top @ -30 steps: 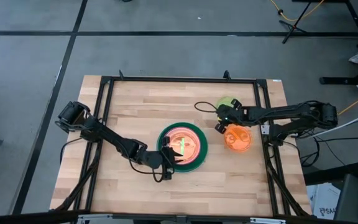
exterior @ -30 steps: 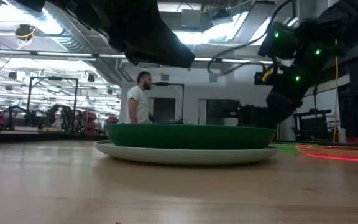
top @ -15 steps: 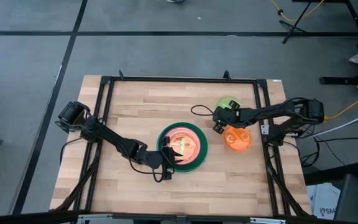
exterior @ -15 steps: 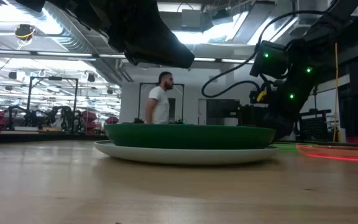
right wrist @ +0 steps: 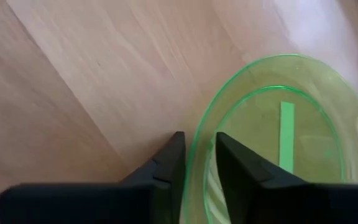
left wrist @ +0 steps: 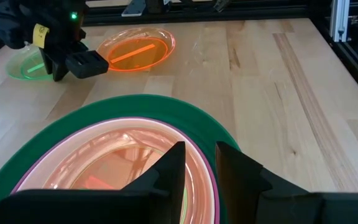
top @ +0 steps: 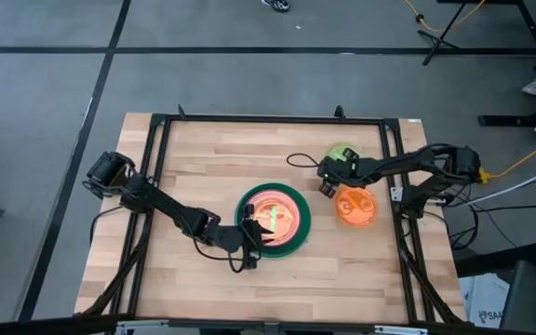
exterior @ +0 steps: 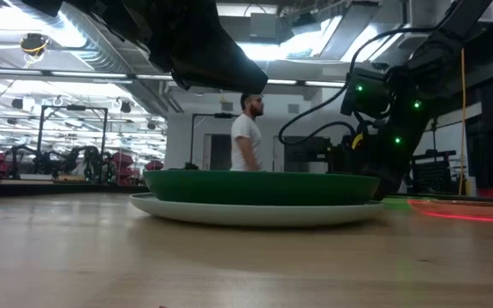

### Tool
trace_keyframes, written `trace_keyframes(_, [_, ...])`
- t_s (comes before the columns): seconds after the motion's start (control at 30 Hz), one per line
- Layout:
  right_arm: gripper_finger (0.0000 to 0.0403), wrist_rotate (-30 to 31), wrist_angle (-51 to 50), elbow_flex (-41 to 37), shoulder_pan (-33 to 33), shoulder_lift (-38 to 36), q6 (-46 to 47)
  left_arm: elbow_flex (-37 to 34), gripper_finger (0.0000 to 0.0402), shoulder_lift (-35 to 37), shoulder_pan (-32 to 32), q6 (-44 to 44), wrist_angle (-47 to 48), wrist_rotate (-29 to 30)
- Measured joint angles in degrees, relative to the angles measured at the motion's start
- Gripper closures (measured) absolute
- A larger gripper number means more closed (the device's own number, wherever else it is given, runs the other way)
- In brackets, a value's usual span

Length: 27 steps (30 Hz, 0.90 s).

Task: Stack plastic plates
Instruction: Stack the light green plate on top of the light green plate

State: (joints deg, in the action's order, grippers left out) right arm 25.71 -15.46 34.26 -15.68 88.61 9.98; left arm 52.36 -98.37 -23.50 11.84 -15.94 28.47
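We see the stack mid-bench [top: 203,158]: dark green plate [top: 296,228] with magenta and reddish translucent plates nested inside; low view adds a pale plate [exterior: 255,211] beneath, hidden from above. Left gripper [left wrist: 199,163] sits over the stack's rim, fingers a narrow gap apart; whether it pinches anything, we cannot tell. Right gripper [right wrist: 197,155] straddles the lime plate's [right wrist: 272,124] rim, fingers close on either side. Orange plate [top: 355,207] just beside it. No readable labels. Person [exterior: 248,133] walking behind the bench.
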Motion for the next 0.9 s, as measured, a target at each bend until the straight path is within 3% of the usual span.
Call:
trace_keyframes(0.2, [0.0395,-0.4,0.0,-0.1,0.0,0.1,-2.8,0.0,0.0319,0.0,0.0,0.0,0.0,0.0])
trace_keyframes(0.43, [0.0397,0.9,1.3,-0.3,1.0,0.2,-6.2,0.0,0.0319,0.0,-0.2,0.0,0.0,0.0])
trace_keyframes(0.9, [0.0400,3.3,2.4,-0.3,13.9,-5.3,-9.4,0.0,0.0319,3.3,-3.2,-2.3,1.0,2.9])
